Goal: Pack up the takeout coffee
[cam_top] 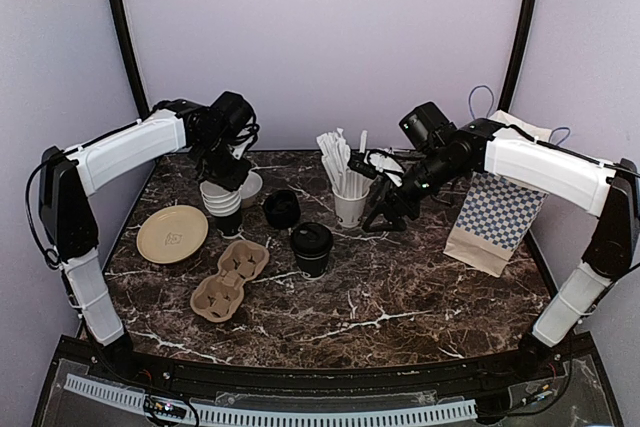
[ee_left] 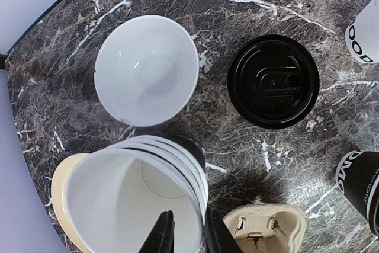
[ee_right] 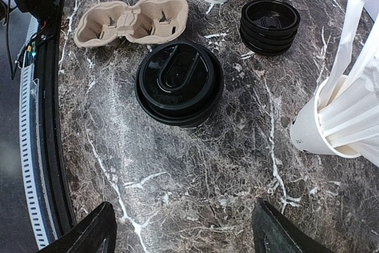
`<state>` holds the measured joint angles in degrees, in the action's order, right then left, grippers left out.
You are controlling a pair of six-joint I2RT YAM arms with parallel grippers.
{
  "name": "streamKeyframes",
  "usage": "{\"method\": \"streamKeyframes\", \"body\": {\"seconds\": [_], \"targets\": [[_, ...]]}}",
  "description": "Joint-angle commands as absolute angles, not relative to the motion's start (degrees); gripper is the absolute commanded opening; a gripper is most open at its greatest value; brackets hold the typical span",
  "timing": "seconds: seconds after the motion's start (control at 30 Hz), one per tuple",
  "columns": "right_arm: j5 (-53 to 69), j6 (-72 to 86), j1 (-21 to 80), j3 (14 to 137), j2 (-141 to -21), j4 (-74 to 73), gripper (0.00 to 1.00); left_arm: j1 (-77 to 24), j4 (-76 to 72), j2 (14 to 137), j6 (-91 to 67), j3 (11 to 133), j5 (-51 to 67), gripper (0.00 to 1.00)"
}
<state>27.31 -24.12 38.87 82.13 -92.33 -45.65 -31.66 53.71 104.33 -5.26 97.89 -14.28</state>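
Robot test booth: plain lilac walls (cam_top: 320,37) around marble-patterned table (cam_top: 400,297).

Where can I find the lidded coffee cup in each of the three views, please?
Top external: the coffee cup stands near the picture's centre, right of the carrier.
Left wrist: only its side shows, cut by the lower right edge, right of the carrier.
Right wrist: it is near the centre, seen from above, below the carrier.
Shared landmark: the carrier.

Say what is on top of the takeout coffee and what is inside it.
A black plastic lid caps the takeout coffee, with nothing resting on it. The inside cannot be seen: the lid covers it fully.
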Motion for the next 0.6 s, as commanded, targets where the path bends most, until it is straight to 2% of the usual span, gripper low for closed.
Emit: {"method": "streamKeyframes", "body": {"seconds": [0.0, 0.57], "targets": [[28.6, -24.7, 38.8, 82.9, -91.9, -45.0, 0.79, -31.5, 56.4, 105.4, -5.6, 99.0, -15.2, 0.22], [29.1, -24.9, 38.8, 83.2, -92.9, -45.2, 0.78, -31.5, 58.0, 102.8, -5.0, 101.1, -15.5, 0.00]]}}
